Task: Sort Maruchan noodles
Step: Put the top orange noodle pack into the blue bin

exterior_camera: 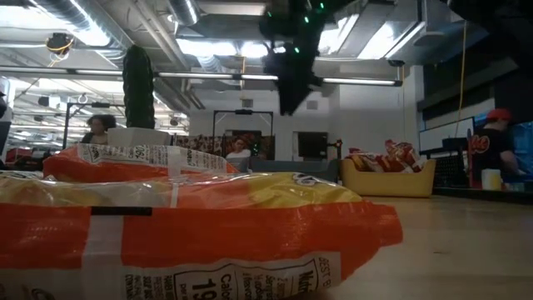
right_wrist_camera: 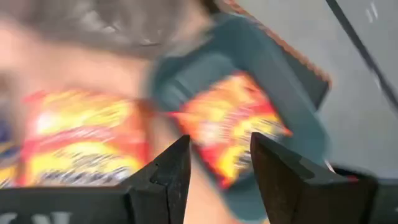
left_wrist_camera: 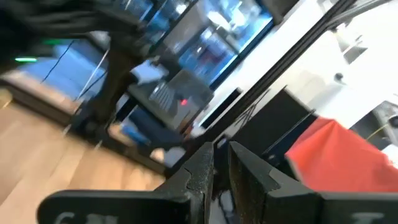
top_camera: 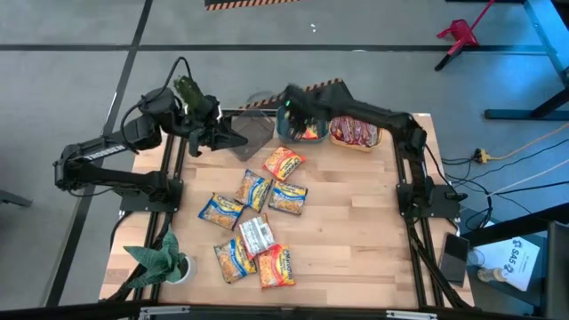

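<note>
- The right gripper (top_camera: 293, 114) hangs over the teal bin (top_camera: 302, 124) at the table's far edge, fingers parted with nothing between them; an orange packet (right_wrist_camera: 233, 127) lies in the bin below, probably just let go
- The yellow bin (top_camera: 356, 135) beside it holds red packets (exterior_camera: 387, 157), so each colour seems to get its own bin
- The left gripper (top_camera: 233, 135) waits over the grey bin (top_camera: 253, 133), fingers nearly together, holding nothing visible
- The loose noodle packets (top_camera: 253, 222) lie spread mid-table towards the near edge, still unsorted
</note>
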You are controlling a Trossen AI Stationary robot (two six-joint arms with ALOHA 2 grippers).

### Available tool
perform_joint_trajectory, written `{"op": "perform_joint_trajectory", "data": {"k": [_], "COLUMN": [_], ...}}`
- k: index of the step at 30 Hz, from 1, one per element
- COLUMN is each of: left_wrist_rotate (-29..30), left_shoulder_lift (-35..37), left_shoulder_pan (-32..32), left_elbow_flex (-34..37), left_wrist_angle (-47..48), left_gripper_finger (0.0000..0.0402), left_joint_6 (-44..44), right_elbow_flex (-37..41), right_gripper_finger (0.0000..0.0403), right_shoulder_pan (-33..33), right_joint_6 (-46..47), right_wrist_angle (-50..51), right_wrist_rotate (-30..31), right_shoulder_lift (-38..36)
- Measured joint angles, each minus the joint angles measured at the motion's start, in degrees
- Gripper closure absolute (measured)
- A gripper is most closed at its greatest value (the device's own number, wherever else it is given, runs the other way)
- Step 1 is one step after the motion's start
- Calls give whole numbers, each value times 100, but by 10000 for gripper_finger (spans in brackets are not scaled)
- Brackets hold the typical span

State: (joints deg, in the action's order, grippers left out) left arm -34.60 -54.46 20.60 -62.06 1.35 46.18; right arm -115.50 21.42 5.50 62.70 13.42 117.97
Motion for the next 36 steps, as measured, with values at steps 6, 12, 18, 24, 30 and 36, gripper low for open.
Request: {"op": "perform_joint_trajectory", "data": {"k": [6, 12, 18, 24, 30, 36], "left_wrist_rotate": [133, 394, 405, 404, 440, 970], "left_shoulder_lift": [250, 321, 310, 117, -33, -35], "left_shoulder_pan": [114, 153, 153, 153, 153, 153], "left_elbow_flex": [1, 0, 0, 2, 0, 0], "left_wrist_angle": [1113, 1550, 1827, 2427, 2518, 2504], "left_gripper_finger": [358, 358, 358, 358, 358, 358], "left_joint_6": [-556, -920, -1092, -1419, -1638, -1600], "right_elbow_flex": [491, 831, 847, 838, 1349, 2150], "right_gripper_finger": [210, 136, 107, 111, 111, 111], "right_shoulder_pan": [-999, -1608, -1813, -1842, -1777, -1762], "right_joint_6": [-735, -811, -1840, -3539, -4891, -5607], "right_wrist_angle": [-582, -1385, -744, -524, -1268, -2194], "right_wrist_rotate": [-105, 391, 1591, 1501, 988, 722], "right_shoulder_lift": [203, 711, 929, 860, 860, 862]}}
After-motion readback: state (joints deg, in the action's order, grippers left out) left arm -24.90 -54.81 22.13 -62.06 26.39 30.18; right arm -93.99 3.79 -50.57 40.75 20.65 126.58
